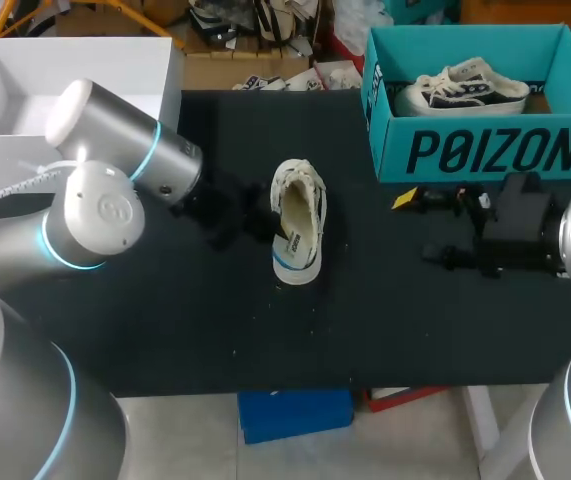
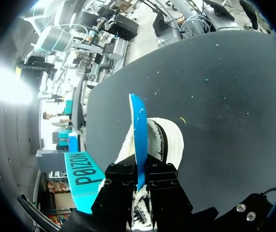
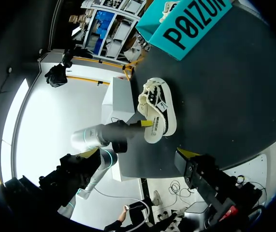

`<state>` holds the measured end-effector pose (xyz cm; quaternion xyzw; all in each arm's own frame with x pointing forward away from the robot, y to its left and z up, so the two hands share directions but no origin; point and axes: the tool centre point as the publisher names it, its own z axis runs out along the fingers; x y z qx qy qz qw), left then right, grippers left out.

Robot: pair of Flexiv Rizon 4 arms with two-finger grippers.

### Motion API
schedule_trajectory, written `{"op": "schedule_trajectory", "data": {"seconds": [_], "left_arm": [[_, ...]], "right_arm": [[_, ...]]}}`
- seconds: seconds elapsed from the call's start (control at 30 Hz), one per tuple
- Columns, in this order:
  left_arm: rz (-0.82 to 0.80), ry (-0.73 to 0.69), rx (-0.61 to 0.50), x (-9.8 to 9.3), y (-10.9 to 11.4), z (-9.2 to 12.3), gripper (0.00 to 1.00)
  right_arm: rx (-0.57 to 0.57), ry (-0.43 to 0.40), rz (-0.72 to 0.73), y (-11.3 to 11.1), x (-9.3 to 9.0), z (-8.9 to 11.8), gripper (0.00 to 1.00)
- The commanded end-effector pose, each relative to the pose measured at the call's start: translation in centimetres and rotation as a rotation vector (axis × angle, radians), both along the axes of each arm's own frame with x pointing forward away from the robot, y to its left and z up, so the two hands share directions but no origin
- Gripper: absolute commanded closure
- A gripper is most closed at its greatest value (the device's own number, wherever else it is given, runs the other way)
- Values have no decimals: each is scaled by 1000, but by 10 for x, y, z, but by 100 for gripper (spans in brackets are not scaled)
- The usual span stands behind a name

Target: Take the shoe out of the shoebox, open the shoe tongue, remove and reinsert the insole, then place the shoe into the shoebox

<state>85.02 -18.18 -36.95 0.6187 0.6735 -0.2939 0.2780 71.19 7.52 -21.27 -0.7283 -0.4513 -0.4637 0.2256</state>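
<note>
Shoe (image 1: 298, 220) lying mid-table beside the teal shoebox (image 1: 485, 150). Left gripper (image 2: 138, 175) clamped on the upright blue insole (image 2: 138, 130); right gripper (image 1: 433, 230) jaws apart, holding nothing.

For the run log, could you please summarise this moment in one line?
step: insole | left pincer: shut on insole, at shoe | right pincer: open, empty, beside shoebox
</note>
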Motion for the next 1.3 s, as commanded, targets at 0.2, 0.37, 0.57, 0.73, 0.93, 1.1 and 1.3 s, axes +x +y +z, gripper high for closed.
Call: {"op": "schedule_trajectory", "data": {"seconds": [0.2,0.37,0.57,0.73,0.93,1.1,1.3], "left_arm": [[30,-14,41,5,-6,0,100],[29,-15,36,3,-8,3,51],[19,-10,5,-9,-8,9,15],[17,-2,-20,-19,-5,12,42],[1,0,-27,-30,-2,17,60],[-24,9,-21,-36,-1,19,79],[-61,32,12,-40,-2,13,100]], "right_arm": [[-2,2,0,0,0,1,0],[-2,2,0,0,0,1,0],[-2,2,0,0,0,1,0],[-2,2,0,0,0,1,0],[-2,2,0,0,0,1,0],[-2,2,0,0,0,1,0],[-2,2,0,0,0,1,0]]}}
